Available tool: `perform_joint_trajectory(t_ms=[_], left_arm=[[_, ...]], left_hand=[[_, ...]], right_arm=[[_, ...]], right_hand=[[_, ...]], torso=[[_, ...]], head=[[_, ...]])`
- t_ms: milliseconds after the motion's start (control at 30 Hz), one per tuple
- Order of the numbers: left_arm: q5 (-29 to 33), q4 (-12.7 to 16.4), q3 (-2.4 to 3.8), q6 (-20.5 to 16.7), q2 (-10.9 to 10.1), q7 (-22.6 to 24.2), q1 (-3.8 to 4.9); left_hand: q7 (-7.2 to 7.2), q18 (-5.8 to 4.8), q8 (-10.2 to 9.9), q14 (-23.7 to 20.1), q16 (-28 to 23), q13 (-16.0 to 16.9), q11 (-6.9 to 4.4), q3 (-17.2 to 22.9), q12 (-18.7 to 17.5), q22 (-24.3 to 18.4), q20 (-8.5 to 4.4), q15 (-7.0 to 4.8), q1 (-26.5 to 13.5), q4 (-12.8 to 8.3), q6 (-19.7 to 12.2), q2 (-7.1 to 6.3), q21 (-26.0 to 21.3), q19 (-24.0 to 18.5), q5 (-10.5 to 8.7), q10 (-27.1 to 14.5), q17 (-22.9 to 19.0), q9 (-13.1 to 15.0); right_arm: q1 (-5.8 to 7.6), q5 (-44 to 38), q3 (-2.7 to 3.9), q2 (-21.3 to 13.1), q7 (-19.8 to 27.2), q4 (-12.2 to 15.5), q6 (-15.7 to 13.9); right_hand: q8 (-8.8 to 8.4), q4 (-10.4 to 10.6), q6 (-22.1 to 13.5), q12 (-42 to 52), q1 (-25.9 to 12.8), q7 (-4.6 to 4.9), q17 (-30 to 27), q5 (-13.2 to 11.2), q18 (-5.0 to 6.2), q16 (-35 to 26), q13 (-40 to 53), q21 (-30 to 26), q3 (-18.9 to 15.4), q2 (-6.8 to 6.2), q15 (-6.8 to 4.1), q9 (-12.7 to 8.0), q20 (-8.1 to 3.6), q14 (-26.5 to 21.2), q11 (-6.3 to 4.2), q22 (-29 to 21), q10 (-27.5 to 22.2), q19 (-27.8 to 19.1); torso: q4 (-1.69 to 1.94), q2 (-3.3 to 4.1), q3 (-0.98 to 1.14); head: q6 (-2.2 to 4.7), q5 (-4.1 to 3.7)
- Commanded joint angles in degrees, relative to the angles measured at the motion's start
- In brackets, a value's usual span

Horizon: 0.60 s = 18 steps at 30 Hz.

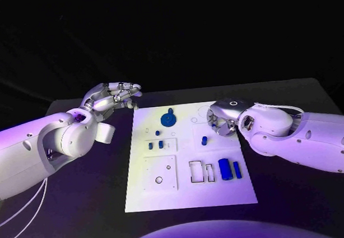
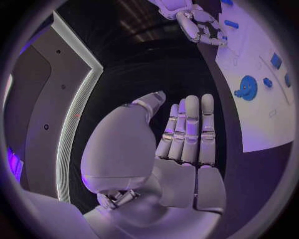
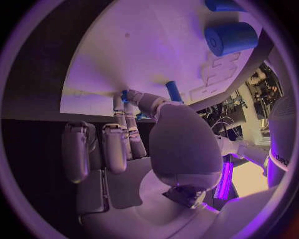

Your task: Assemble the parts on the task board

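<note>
The white board (image 1: 189,176) lies in the middle of the black table (image 1: 300,94), its long side running away from the robot. On it sit several small blue parts: a round gear (image 1: 168,118) near the far end, two short pegs (image 1: 155,146) side by side in a small oblong plate on the board's left half, a single upright peg (image 1: 205,141) near the middle, and at the near right a thick cylinder (image 1: 225,168) with a thinner rod (image 1: 236,169) just beside it (both lying along the board's length).

The right hand (image 1: 221,120) is over the board's far right edge, fingers pointing down at the surface. In the right wrist view its fingertips (image 3: 127,99) are at the board, with a small blue piece (image 3: 125,95) right at the tips and another blue peg (image 3: 174,91) just beside the thumb; whether the hand actually grips that piece I cannot tell.

The left hand (image 1: 111,97) is off the board, past its far left corner, above the table. Its wrist view shows the fingers (image 2: 190,129) straight, held together, with nothing in them.
</note>
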Motion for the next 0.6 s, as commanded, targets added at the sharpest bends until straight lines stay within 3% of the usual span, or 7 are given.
perform_joint_trajectory(t_ms=[33,233,600], left_arm=[[0.1,0.1,0.05,0.6,0.0,0.1,0.04],[0.0,0.0,0.05,0.6,0.0,0.0,0.04],[0.0,-0.5,0.05,0.6,0.1,-0.1,0.04]], left_hand=[[0.01,0.61,0.3,0.3,-0.4,-0.1,0.04,0.3,0.2,0.0,-0.16,-0.11,0.1,0.1,-0.4,-0.4,-0.3,0.4,0.39,-0.2,-0.1,-0.1],[0.03,0.61,0.4,0.3,-0.4,-0.1,0.05,0.5,0.2,-0.1,-0.16,-0.11,0.2,-0.1,-0.5,-0.5,-0.4,0.4,0.48,-0.3,-0.1,-0.1],[0.06,0.61,0.4,0.2,-0.4,-0.1,0.07,0.6,0.2,-0.1,-0.16,-0.1,0.3,-0.2,-0.6,-0.57,-0.4,0.4,0.52,-0.3,-0.2,-0.1]], right_arm=[[-0.3,-0.4,-0.22,-0.1,-1.4,-0.2,-0.2],[-0.31,-0.9,-0.2,-0.6,-1.7,0.6,-1.2],[0.62,-0.1,0.2,-3.2,-1.2,4.5,-3.3]], right_hand=[[0.37,-0.2,0.2,-0.2,0.6,-0.06,2.3,0.1,-0.87,0.4,0.0,0.3,0.0,0.72,-0.38,0.1,-0.55,3.2,-0.81,12.8,1.1,2.5],[0.4,-0.5,0.2,-0.3,0.7,-0.03,2.2,0.1,-0.89,0.3,0.1,0.4,0.1,0.57,-0.39,0.2,-0.6,3.2,-0.8,12.8,1.1,2.5],[0.44,-0.8,0.2,-0.4,0.8,0.0,2.1,0.3,-1.0,0.3,0.1,0.9,0.2,0.41,-0.4,0.4,-0.63,3.2,-0.79,13.0,1.2,2.7]], torso=[[0.02,0.0,0.01],[-0.03,-0.03,0.0],[-0.04,-0.06,-0.01]], head=[[-0.04,0.01],[-0.07,0.08],[-0.11,0.12]])
